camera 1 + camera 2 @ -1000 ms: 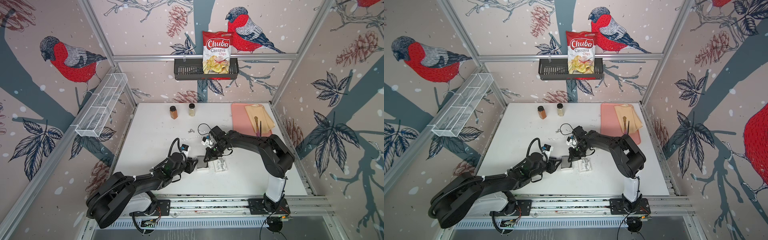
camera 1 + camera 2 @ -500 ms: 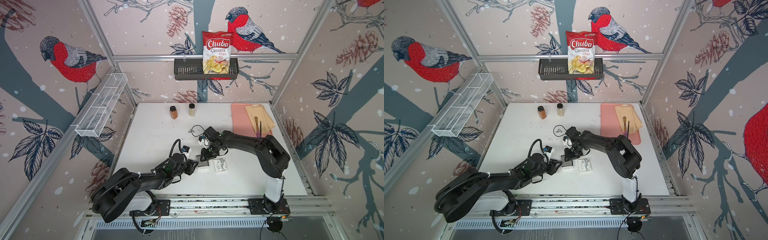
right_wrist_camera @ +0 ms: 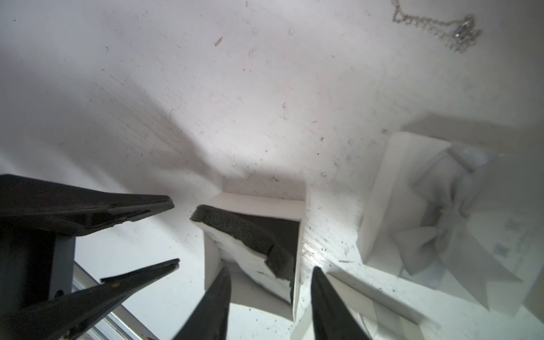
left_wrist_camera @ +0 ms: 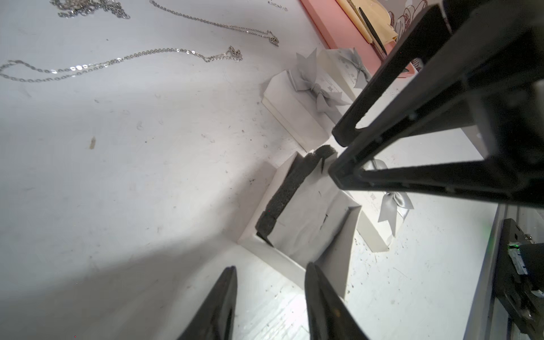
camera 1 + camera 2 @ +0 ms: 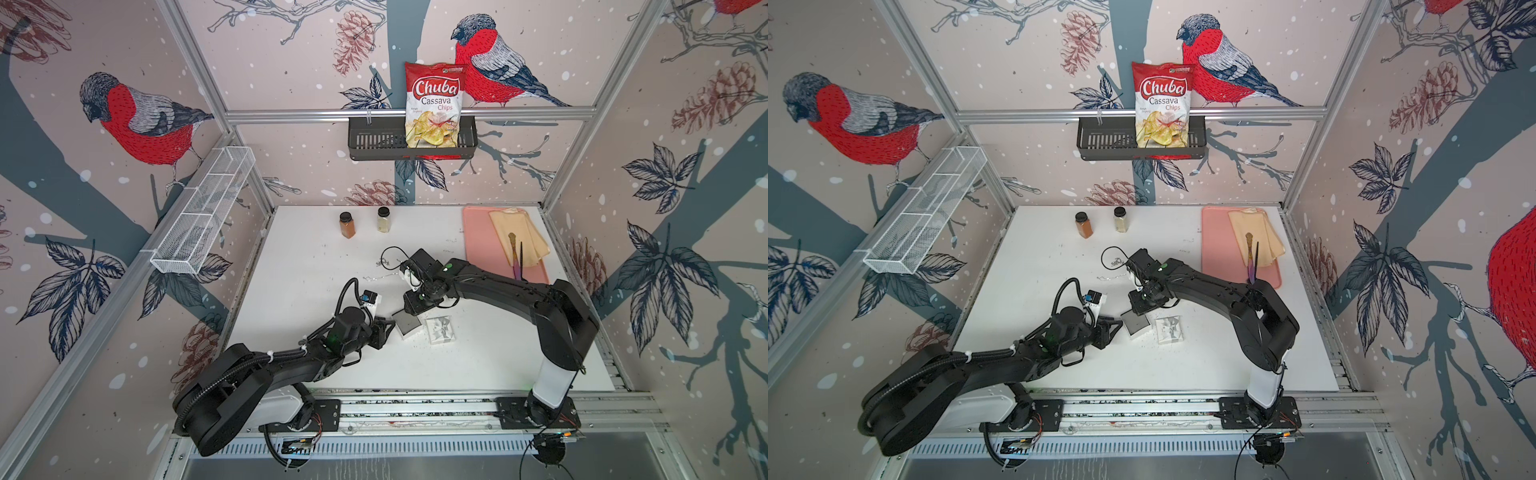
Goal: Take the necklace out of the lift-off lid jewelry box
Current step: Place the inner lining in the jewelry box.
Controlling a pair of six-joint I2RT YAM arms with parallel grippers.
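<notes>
Box [image 4: 273, 260] — lid [image 5: 440, 330] beside (necklaces [image 4: 234, 54] apart)

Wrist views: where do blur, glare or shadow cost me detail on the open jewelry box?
Left wrist view: jewelry box base and foam insert are sharp, though a broad shadow darkens the table beside them. Right wrist view: box readable, bow-topped lid soft, glare streak on the table between them.

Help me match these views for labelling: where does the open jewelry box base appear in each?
Top view: box base between left gripper and right gripper.
Top view: box base, same spot.
Left wrist: box base just beyond left gripper.
Right wrist: box base just beyond right gripper.
Landmark: left gripper, seen everywhere.
</notes>
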